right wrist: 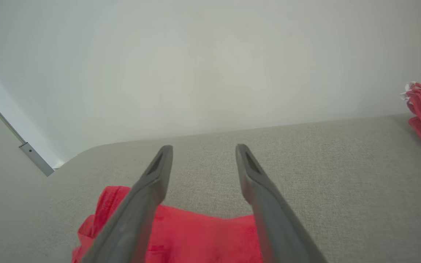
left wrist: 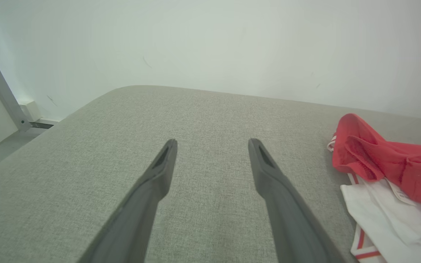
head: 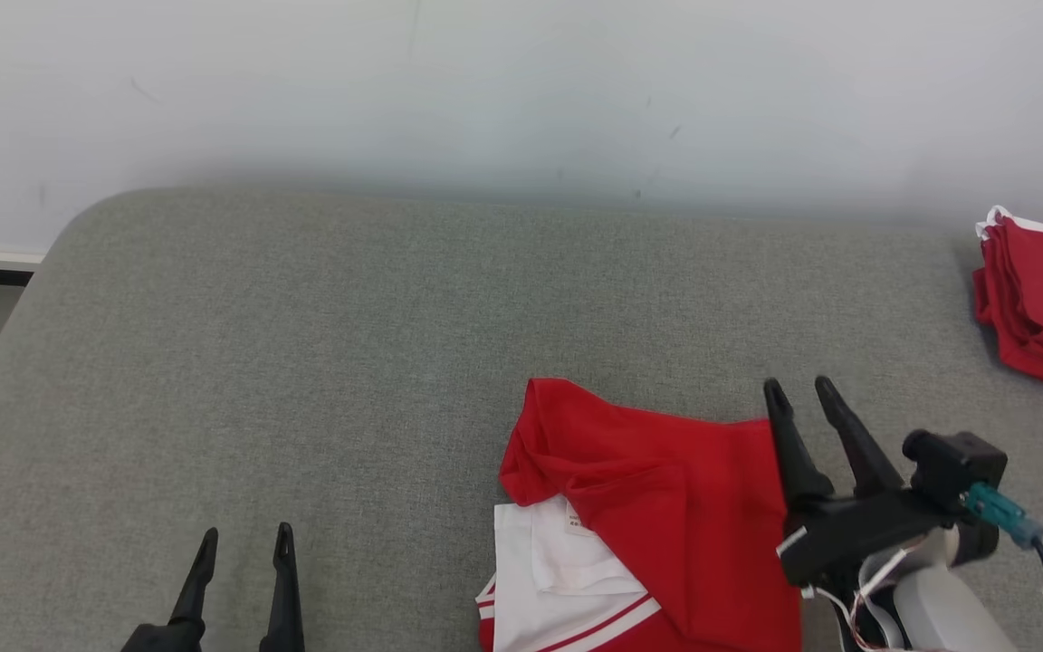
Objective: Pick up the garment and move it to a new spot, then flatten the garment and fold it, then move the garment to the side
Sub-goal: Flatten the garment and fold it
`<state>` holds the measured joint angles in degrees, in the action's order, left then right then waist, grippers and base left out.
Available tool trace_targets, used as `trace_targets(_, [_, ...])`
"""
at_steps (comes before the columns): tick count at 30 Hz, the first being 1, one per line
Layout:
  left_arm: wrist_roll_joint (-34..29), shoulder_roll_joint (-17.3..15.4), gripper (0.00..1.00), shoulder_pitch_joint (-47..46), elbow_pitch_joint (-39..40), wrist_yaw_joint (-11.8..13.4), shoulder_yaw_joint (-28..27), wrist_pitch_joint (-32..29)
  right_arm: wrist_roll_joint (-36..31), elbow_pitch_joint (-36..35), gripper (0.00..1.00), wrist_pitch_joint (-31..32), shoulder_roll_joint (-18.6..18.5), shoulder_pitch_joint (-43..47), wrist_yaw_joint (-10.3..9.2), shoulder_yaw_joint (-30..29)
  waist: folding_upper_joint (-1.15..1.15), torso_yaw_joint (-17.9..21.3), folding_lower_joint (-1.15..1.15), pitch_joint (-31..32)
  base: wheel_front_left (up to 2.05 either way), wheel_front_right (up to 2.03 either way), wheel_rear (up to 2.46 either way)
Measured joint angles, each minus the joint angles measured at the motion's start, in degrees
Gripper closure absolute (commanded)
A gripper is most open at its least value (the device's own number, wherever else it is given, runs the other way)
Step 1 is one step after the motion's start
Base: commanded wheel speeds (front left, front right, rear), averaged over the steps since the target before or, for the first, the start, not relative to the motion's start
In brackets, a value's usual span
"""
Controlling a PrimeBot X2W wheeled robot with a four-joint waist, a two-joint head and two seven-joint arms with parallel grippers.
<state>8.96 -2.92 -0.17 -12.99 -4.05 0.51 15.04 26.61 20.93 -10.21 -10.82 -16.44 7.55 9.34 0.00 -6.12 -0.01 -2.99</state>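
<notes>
While left fingers and right fingers gape empty, garment edge beside right fingers, open cushion leftward

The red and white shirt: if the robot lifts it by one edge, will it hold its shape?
Probably not: the red and white shirt lies in soft folds, so it would likely droop from a pinch. It looks thin, so probably light. Pushed across the woven grey cushion, it may bunch rather than slide.
</notes>
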Motion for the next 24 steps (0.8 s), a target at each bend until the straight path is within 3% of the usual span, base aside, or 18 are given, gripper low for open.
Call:
trace_targets(1, [-0.02, 0.0, 0.0, 0.05, 0.23, 0.0, -0.16, 0.0, -0.59, 0.13, 1.0, -0.16, -0.37, 0.76, 0.0, -0.08, 0.0, 0.0, 0.0, 0.06, 0.0, 0.0, 0.0])
trace_targets(9, [-0.31, -0.01, 0.0, 0.25, 0.49, -0.04, -0.46, 0.0, -4.78, 4.74, 1.0, -1.6, -0.94, 3.78, 0.0, 2.0, 0.0, -0.42, 0.0, 0.51, 0.0, 0.0, 0.0])
trace_targets(24, [-1.41, 0.0, 0.0, 1.14, 0.25, -0.55, 0.53, 0.0, -5.76, 21.6, 1.0, -4.08, 1.4, 0.94, 0.0, 7.49, 0.0, -3.29, 0.0, 1.48, 0.0, 0.0, 0.0])
